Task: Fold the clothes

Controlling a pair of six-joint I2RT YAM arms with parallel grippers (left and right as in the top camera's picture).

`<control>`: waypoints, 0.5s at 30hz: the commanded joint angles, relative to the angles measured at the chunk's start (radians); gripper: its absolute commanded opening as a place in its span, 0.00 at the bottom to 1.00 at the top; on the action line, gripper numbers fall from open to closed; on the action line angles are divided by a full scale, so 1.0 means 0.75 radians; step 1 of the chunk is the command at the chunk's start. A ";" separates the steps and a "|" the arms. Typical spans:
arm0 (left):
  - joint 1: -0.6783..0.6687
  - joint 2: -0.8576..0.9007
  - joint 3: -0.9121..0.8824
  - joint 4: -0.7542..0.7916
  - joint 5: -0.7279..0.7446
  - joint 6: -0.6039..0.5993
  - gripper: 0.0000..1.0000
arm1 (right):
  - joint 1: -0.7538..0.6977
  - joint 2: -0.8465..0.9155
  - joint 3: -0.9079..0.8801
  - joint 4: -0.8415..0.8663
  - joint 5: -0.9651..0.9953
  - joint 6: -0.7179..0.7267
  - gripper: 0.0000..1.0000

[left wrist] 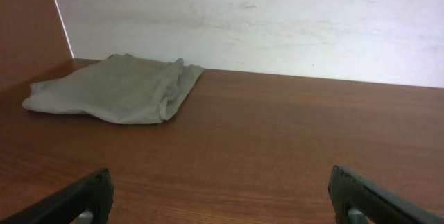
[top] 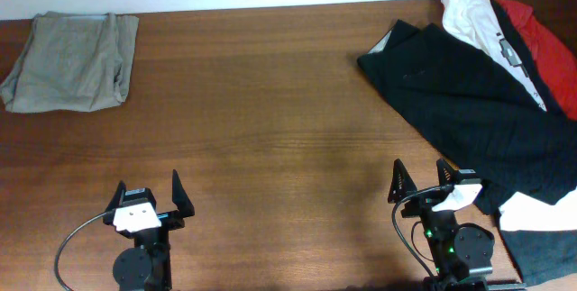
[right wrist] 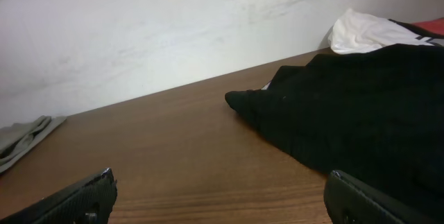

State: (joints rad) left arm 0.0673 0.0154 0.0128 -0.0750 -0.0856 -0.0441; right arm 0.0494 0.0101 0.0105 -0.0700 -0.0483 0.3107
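Note:
A large black pinstriped garment (top: 469, 102) lies spread at the right of the table, with a pale inner band (top: 532, 212) near its front end. It also shows in the right wrist view (right wrist: 361, 113). A white printed T-shirt (top: 473, 12) and a red garment (top: 550, 39) lie under its far end; the T-shirt shows in the right wrist view (right wrist: 361, 33). My left gripper (top: 149, 190) is open and empty at the front left, also seen in its wrist view (left wrist: 218, 193). My right gripper (top: 419, 176) is open and empty just left of the black garment (right wrist: 218, 193).
A grey-khaki folded garment (top: 72, 61) lies at the far left corner, also in the left wrist view (left wrist: 114, 89). A white wall (left wrist: 277, 23) runs along the table's far edge. Bare wooden tabletop (top: 270, 120) lies between the two piles.

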 commanded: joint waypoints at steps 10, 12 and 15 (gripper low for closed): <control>0.001 -0.013 -0.005 -0.003 0.014 0.030 0.99 | 0.013 -0.009 -0.007 0.045 -0.520 0.620 0.99; 0.001 -0.013 -0.005 -0.003 0.014 0.030 0.99 | 0.013 -0.009 -0.007 0.207 -0.549 0.685 0.99; 0.001 -0.013 -0.005 -0.003 0.014 0.030 0.99 | 0.012 0.004 0.025 0.413 -0.508 0.664 0.99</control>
State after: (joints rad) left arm 0.0673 0.0151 0.0128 -0.0750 -0.0849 -0.0441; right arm 0.0498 0.0101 0.0105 0.2310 -0.4332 0.7979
